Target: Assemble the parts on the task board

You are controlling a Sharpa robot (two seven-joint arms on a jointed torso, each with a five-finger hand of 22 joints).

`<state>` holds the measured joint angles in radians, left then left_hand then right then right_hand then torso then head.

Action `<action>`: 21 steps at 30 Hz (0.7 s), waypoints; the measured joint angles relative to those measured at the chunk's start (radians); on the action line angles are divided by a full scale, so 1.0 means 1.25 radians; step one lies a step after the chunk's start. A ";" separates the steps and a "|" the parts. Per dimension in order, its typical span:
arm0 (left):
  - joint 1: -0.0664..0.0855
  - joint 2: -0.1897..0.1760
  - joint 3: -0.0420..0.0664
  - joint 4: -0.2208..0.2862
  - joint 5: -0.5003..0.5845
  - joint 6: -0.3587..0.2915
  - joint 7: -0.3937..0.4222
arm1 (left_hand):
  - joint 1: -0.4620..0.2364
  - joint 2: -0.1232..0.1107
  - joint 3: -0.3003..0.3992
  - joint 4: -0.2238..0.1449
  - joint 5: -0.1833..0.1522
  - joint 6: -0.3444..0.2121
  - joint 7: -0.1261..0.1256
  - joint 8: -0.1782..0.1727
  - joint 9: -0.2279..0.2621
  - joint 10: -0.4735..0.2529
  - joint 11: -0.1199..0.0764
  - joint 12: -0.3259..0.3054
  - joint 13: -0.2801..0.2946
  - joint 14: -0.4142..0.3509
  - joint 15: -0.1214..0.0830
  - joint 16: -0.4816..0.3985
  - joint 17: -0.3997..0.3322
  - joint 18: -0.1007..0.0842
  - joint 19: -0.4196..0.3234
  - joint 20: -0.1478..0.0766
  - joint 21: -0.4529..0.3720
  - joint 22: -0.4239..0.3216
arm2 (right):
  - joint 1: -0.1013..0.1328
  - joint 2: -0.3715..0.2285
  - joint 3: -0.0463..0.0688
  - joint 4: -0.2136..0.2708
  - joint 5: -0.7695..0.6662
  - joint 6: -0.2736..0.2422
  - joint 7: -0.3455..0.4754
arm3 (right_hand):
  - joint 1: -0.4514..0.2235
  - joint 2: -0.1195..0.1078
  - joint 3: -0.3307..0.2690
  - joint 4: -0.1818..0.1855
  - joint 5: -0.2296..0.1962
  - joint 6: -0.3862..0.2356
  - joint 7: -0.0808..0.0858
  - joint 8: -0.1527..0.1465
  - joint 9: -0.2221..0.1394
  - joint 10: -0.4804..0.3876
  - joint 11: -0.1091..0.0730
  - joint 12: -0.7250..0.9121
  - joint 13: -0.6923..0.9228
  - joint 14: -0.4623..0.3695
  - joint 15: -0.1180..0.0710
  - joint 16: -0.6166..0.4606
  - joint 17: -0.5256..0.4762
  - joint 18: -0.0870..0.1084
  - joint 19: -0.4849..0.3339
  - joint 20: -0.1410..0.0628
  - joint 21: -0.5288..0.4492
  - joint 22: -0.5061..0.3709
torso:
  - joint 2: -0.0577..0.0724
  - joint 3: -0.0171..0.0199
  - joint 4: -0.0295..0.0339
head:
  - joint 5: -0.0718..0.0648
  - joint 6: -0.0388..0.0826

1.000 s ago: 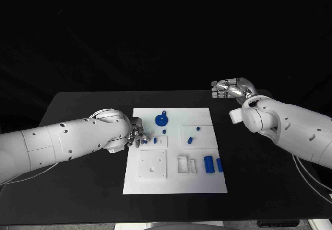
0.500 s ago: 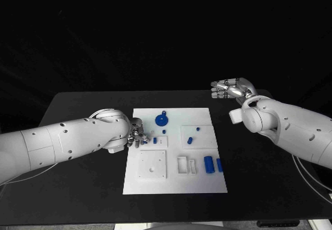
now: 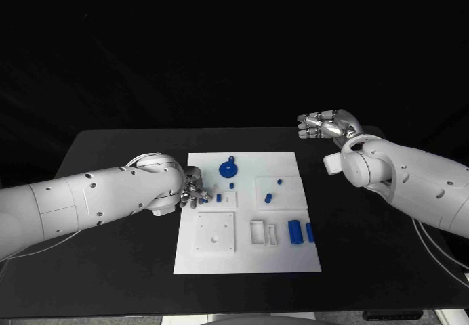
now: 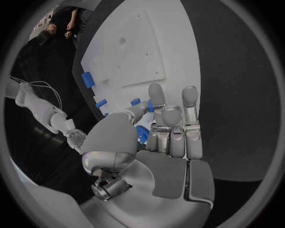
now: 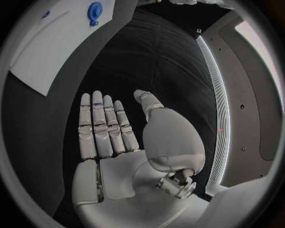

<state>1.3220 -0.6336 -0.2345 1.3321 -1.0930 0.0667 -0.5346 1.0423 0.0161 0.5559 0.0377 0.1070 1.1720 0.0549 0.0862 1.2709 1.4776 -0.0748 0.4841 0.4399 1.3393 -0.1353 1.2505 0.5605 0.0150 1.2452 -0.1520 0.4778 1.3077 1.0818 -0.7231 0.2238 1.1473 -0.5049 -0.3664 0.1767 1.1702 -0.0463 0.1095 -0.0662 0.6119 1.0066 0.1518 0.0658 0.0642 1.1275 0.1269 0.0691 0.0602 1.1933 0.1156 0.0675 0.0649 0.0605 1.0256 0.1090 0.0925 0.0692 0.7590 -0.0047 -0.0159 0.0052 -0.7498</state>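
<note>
The white task board [image 3: 245, 257] lies in the middle of the black table. On it are a round blue part [image 3: 229, 167], small blue pegs [image 3: 269, 198] and two blue cylinders [image 3: 294, 232]. My left hand [image 3: 194, 190] rests at the board's left edge, beside a small blue part [image 3: 219, 198] standing in a white block. In the left wrist view a blue part [image 4: 142, 133] sits tucked between the thumb and fingers of that left hand [image 4: 160, 137]. My right hand [image 3: 327, 125] hovers off the board at the back right, fingers straight and apart, holding nothing; the right wrist view shows that right hand [image 5: 118, 137] with an empty palm.
A square white plate [image 3: 215, 232] and a white slotted block [image 3: 263, 232] sit on the board's near half. Bare black table [image 3: 108, 271] surrounds the board on all sides. The board's corner [image 5: 53, 47] and the round blue part [image 5: 95, 8] appear far from the right hand.
</note>
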 measured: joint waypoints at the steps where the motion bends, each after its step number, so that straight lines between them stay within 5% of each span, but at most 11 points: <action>1: 0.000 0.000 0.000 0.000 -0.001 0.001 0.000 | 0.000 0.000 0.000 0.000 -0.003 0.001 -0.001 0.000 -0.001 0.000 0.000 0.000 0.000 0.000 0.000 0.000 -0.001 0.000 0.000 0.000 0.000 0.000 | 0.000 0.000 0.000 0.000 0.000 0.000 0.000 | 0.000 0.000 0.000 0.000 0.000 0.000 0.000 0.000 0.000 0.000 0.000 0.000 0.000 0.000 0.000 0.000 0.000 0.000 0.000 0.000 0.000 0.000 | 0.000 0.0001 0.0000 | 0.000 0.000; 21: -0.001 0.015 0.003 -0.012 -0.042 0.020 -0.001 | 0.003 -0.003 -0.002 -0.002 -0.027 0.007 -0.007 0.002 -0.002 0.007 0.007 0.000 0.000 -0.001 0.001 0.000 -0.007 0.000 0.000 0.000 0.000 0.000 | 0.000 0.000 0.000 0.000 0.000 0.000 0.000 | 0.000 0.000 0.000 0.000 0.000 0.000 0.000 0.000 0.000 0.000 0.000 0.000 0.000 0.000 0.000 0.000 0.000 0.000 0.000 0.000 0.000 0.000 | 0.001 0.0001 -0.0015 | 0.000 -0.004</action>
<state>1.3213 -0.6152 -0.2313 1.3167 -1.1455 0.0921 -0.5353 1.0462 0.0122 0.5535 0.0347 0.0738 1.1812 0.0462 0.0893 1.2682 1.4858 -0.0666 0.4841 0.4396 1.3376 -0.1335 1.2501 0.5522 0.0150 1.2452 -0.1520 0.4778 1.3075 1.0817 -0.7228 0.2238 1.1476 -0.5049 -0.3664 0.1769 1.1702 -0.0463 0.1095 -0.0662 0.6119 1.0066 0.1518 0.0658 0.0642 1.1275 0.1269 0.0691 0.0602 1.1933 0.1156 0.0675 0.0649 0.0604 1.0256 0.1091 0.0924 0.0692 0.7598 -0.0046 -0.0177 0.0054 -0.7549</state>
